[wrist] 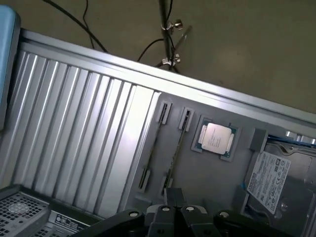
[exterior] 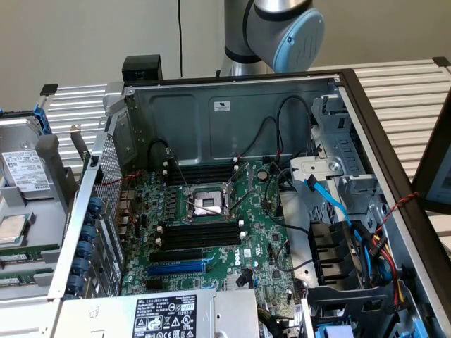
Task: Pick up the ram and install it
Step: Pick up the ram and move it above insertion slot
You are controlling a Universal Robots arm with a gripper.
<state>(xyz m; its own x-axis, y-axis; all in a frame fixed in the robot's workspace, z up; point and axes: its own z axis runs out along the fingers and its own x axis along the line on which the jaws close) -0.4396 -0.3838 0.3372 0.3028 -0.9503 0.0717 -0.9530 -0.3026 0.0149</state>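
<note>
Two ram sticks stand on edge in holders on a grey tray (wrist: 207, 182); one ram stick (wrist: 150, 150) lies beside the other (wrist: 176, 148). In the exterior view their green edges (exterior: 21, 258) show at the far left. My gripper (wrist: 173, 196) hovers above the near ends of the sticks, its fingers shut together with nothing between them. The motherboard (exterior: 211, 232) lies in the open computer case, with black memory slots (exterior: 201, 234) beside the processor socket (exterior: 204, 203).
A loose processor (wrist: 216, 140) and a hard drive (wrist: 276, 182) share the tray. The ribbed metal table (wrist: 74, 128) lies between tray and case. Case walls (exterior: 225, 120), a drive cage (exterior: 338, 162), cables (exterior: 331, 204) and a blue expansion slot (exterior: 176, 268) surround the board.
</note>
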